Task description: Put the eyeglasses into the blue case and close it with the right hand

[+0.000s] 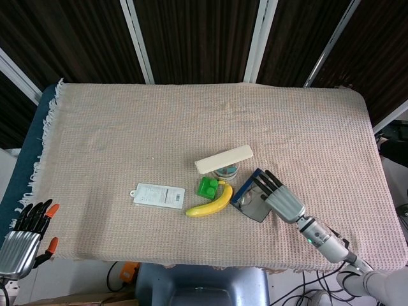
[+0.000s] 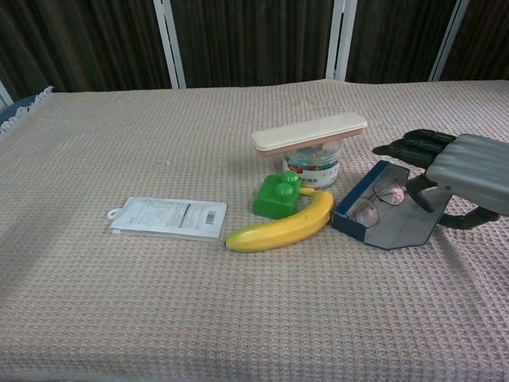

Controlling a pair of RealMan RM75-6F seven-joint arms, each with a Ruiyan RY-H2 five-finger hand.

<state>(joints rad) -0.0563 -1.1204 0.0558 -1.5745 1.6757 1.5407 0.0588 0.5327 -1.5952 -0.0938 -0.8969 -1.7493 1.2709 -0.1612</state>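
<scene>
The blue case [image 2: 359, 226] lies open on the cloth to the right of the banana, its grey inside facing up. In the head view the blue case [image 1: 254, 209] is partly covered by my right hand. The eyeglasses [image 2: 380, 202] lie inside it, against the blue wall. My right hand [image 2: 457, 171] is at the case's right end, fingers stretched out over the lid and thumb low beside it; it grips the lid between them. In the head view that right hand [image 1: 282, 199] reaches in from the lower right. My left hand [image 1: 24, 234] hangs off the table's near left corner, fingers apart and empty.
A banana [image 2: 282, 227] touches the case's left end. Behind it are a green block [image 2: 277, 195] and a round tin [image 2: 312, 169] with a beige case [image 2: 310, 133] lying across its top. A white packet [image 2: 169, 217] lies further left.
</scene>
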